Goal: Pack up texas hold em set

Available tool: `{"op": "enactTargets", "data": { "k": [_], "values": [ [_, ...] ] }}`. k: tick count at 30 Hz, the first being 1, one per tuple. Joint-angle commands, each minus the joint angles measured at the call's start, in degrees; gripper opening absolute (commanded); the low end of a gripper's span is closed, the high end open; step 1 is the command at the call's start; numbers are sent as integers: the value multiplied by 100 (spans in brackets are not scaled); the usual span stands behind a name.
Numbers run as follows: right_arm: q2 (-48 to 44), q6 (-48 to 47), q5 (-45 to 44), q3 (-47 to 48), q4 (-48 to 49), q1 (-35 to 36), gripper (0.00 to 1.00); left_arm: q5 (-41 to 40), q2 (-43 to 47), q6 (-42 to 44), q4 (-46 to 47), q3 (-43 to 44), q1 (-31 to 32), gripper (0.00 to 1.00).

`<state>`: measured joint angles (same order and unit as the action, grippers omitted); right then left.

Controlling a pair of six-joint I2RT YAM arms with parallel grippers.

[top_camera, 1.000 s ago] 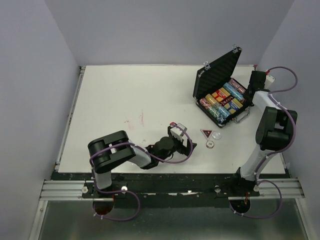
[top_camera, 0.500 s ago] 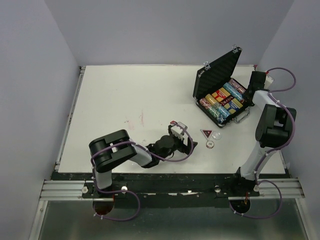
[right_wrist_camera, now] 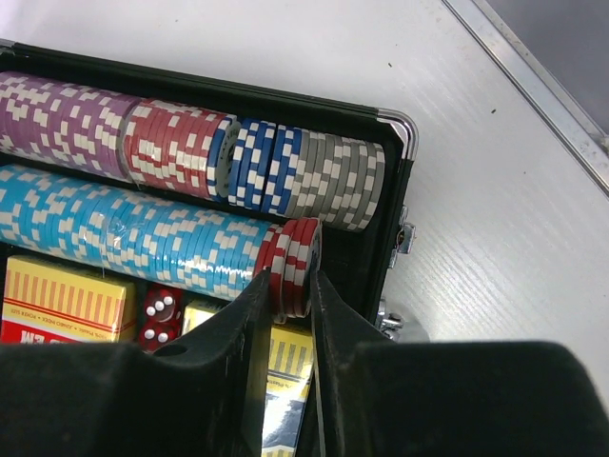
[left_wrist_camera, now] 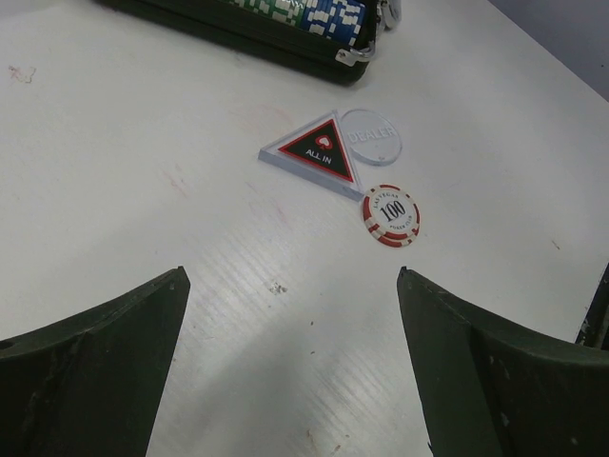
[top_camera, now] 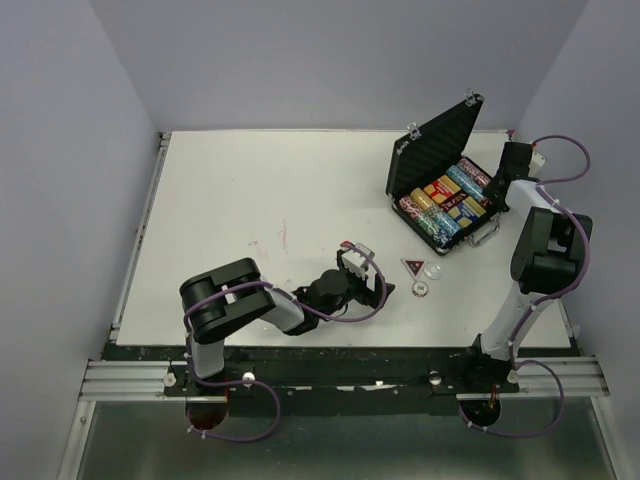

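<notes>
The black ribbed case [top_camera: 437, 148] stands open at the back right, with chip rows [top_camera: 441, 210] and card decks [right_wrist_camera: 59, 303] inside. My right gripper [right_wrist_camera: 290, 278] is inside the case, slightly open by a small stack of red chips [right_wrist_camera: 297, 255] at the end of the light-blue row [right_wrist_camera: 143, 238]. My left gripper [left_wrist_camera: 290, 276] is open and empty, low over the table. Ahead of it lie the dark triangular "ALL IN" marker [left_wrist_camera: 314, 152], the clear "DEALER" disc [left_wrist_camera: 373, 138] and a single red 100 chip [left_wrist_camera: 390, 214].
In the top view the marker [top_camera: 412, 266], disc [top_camera: 434, 270] and red chip [top_camera: 421, 290] lie between the left gripper [top_camera: 362, 270] and the case's front corner. Red dice [right_wrist_camera: 162, 314] sit beside the decks. The case's silver handle [top_camera: 488, 232] faces the right arm.
The left gripper has tilted slightly and stayed in about the same place. The right arm has shifted only a little at the case.
</notes>
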<state>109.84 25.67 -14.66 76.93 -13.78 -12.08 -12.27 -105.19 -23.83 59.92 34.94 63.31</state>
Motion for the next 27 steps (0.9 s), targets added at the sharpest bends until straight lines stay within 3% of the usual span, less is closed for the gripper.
{"op": "enactTargets", "data": {
  "k": [1, 27],
  "values": [
    [20, 78, 226, 165, -81, 12, 29, 172, -99, -77, 178, 110, -47, 99],
    [-226, 52, 147, 51, -151, 21, 44, 234, -134, -104, 239, 101, -73, 99]
  ]
}}
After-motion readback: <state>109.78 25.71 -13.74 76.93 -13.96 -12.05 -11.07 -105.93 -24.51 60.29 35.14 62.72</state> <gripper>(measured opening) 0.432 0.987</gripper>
